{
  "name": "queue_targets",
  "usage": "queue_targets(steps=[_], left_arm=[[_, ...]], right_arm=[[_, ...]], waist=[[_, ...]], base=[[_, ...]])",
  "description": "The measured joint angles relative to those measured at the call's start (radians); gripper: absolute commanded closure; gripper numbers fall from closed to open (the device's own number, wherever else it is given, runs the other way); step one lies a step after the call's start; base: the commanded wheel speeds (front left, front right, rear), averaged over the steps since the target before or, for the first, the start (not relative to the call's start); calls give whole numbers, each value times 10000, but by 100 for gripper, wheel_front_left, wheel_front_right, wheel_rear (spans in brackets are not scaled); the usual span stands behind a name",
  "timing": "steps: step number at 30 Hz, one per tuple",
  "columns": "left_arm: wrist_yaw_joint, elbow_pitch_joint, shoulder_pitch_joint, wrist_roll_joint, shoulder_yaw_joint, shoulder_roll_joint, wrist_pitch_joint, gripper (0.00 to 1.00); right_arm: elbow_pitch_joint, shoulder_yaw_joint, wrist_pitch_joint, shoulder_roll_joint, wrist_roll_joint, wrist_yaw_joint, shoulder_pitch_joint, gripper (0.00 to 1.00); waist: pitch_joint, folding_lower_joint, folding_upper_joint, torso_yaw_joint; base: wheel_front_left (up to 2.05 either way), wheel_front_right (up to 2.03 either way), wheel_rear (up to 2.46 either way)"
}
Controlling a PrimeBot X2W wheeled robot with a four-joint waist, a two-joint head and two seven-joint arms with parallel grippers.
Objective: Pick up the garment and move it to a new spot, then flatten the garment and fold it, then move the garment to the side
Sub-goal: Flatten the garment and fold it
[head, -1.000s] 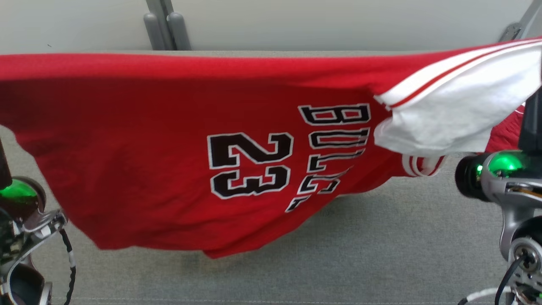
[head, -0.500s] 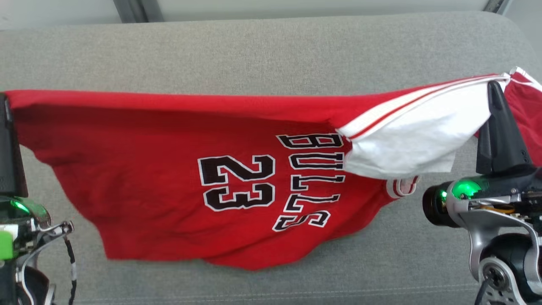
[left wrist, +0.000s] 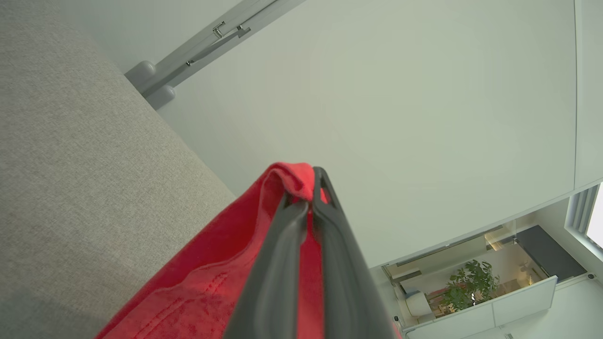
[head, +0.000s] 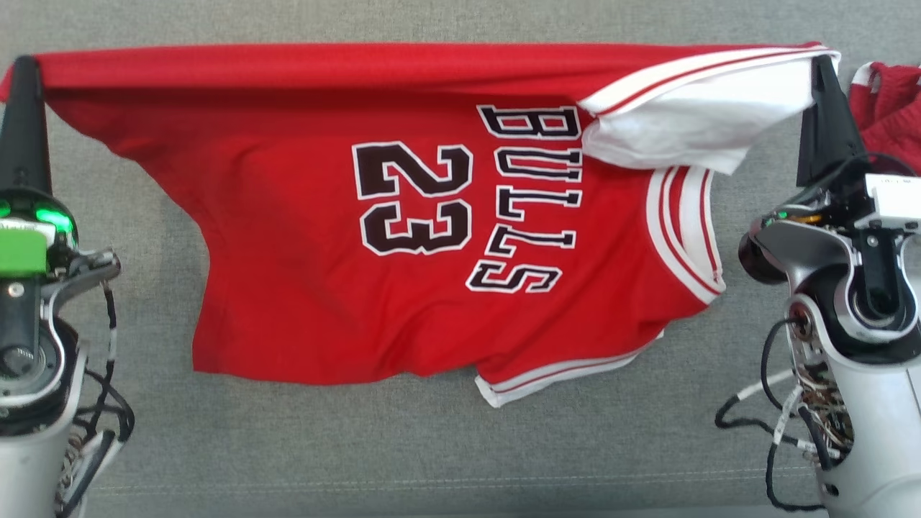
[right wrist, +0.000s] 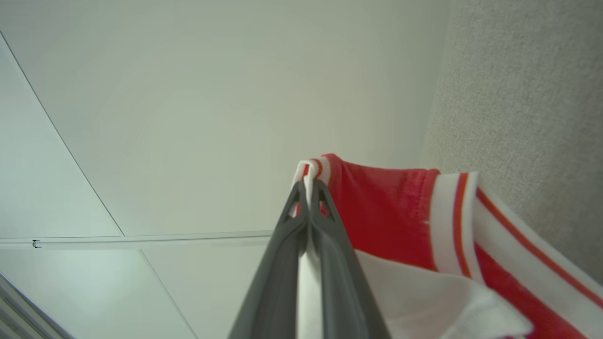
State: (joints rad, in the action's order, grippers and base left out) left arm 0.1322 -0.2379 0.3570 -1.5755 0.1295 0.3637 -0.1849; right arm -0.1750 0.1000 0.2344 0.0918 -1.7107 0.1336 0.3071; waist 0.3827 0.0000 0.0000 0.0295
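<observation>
The red basketball jersey with white striped trim and black "BULLS 23" lettering [head: 302,288] hung stretched between both arms above the grey woven upholstered surface [head: 432,446]. Its far edge ran taut and straight from one gripper to the other, and the rest draped toward the near side, with the lettering turned sideways.

The left gripper [head: 23,68] pinched the jersey's far left corner. In the left wrist view its dark fingers [left wrist: 282,263] were pressed together, with a small fold of red cloth [left wrist: 212,282] poking past the tips [left wrist: 314,186].

The right gripper [head: 820,65] pinched the far right corner at a white-trimmed edge. In the right wrist view the fingers [right wrist: 308,188] were clamped on a sliver of white cloth beside the red panel [right wrist: 381,207]. A white flap [head: 691,122] was turned over just left of that grip.

A bunch of red cloth with white trim [head: 888,101] lay just right of the right gripper. Whether it was part of the jersey could not be told.
</observation>
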Motion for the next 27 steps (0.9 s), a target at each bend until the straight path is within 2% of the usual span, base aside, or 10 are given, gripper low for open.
queue_targets(steps=[10,17,18,19,20,21,22,23,27], left_arm=[[-2,2224,3022,596,393,-171,186,100],[-2,3728,4744,1114,773,-460,362,100],[-2,3965,4990,1172,809,-527,376,100],[-2,4182,5220,1237,855,-604,378,100],[-2,4429,5423,1302,913,-673,382,94],[-2,4656,5584,1363,974,-731,407,60],[-2,4901,5704,1429,1022,-792,447,11],[0,5097,5780,1523,1047,-849,462,0],[0,5869,6014,1544,1133,-1108,552,0]], right_arm=[[2266,454,48,15,1003,0,3196,100],[3555,270,128,-56,1421,0,5121,100],[3705,228,128,-65,1473,0,5373,89],[3852,207,128,-63,1524,0,5613,69],[4025,211,128,-58,1574,0,5809,0],[4201,234,130,-54,1605,0,5966,0],[4345,309,132,-40,1628,0,6084,0],[4454,368,165,-29,1628,0,6162,0],[4782,637,98,38,1628,0,6447,0]], waist=[[1319,0,0,311],[2264,0,0,429],[2395,0,0,440],[2528,1,0,450],[2651,1,0,460],[2767,1,0,471],[2879,1,0,481],[2978,1,0,491],[3251,1,0,529]], base=[[0,0,0],[0,0,0],[0,0,0],[0,0,0],[0,0,0],[0,0,0],[0,0,0],[0,0,0],[0,0,0]])
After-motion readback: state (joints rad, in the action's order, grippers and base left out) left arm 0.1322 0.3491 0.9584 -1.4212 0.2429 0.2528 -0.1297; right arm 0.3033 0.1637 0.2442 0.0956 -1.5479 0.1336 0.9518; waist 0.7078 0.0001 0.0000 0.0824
